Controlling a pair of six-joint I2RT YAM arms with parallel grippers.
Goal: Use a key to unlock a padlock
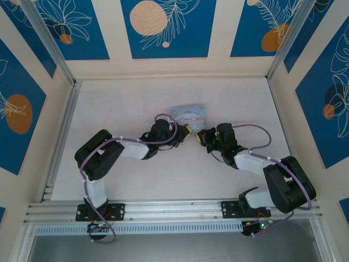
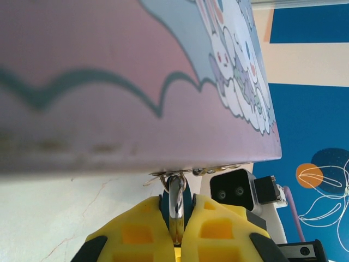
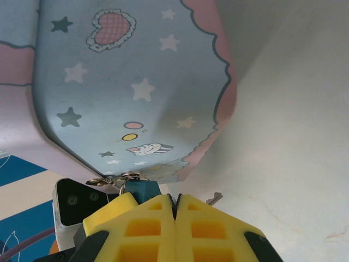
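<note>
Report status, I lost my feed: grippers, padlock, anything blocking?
Left fingers shut on padlock hanging from tin. Right fingers shut beside it, key tip showing alongside. Tin crowds both.

No legible words, numbers or brand marks found by us; the tin (image 3: 136,98) bears printed stars, a heart and cartoon figures.

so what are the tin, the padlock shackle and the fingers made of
The tin looks like thin printed sheet metal, smooth. The padlock shackle is bright polished metal. The left fingers look like matte yellow moulded plastic.
</note>
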